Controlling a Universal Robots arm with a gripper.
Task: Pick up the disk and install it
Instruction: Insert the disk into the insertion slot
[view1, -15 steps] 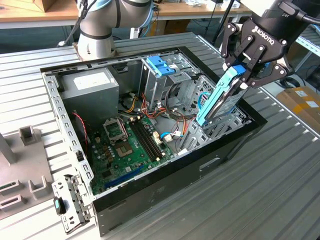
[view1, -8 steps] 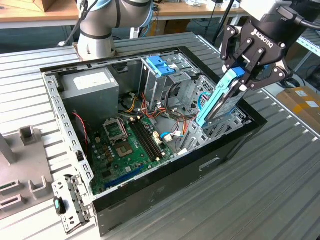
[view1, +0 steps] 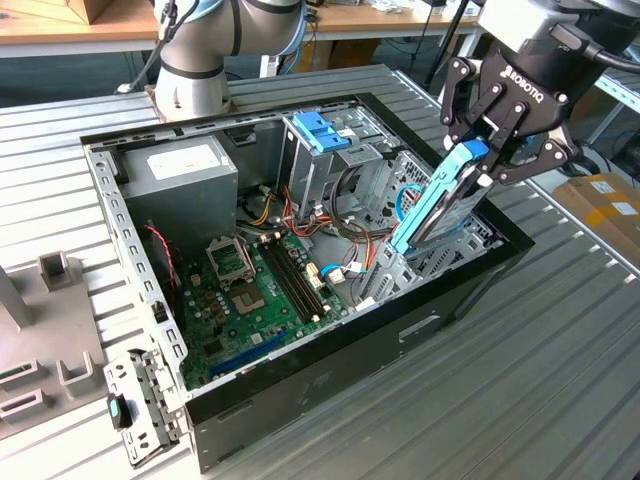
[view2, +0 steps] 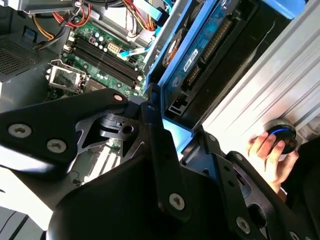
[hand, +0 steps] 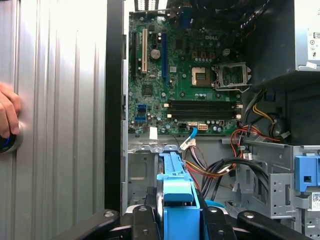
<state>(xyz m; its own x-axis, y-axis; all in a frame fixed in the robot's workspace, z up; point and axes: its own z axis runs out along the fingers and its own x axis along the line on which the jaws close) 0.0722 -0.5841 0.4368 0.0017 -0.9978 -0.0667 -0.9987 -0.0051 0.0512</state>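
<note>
One ribbed bench (view1: 560, 380) carries one open computer case (view1: 330, 370), its motherboard (hand: 185, 85) plainest in the first wrist view. One claw (view1: 488, 165) pinches the single disk (view1: 432, 208), tilted into the case's drive bay (view1: 455, 247) at the exterior view's right, lower end hidden. Both wrist views add one hand (view2: 267, 150), partly cut off.

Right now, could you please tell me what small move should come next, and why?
Probably slide the disk a little further down along its tilt: the gripper is shut on its upper end, its lower end is at the metal bay, and most of it stands above the case.
</note>
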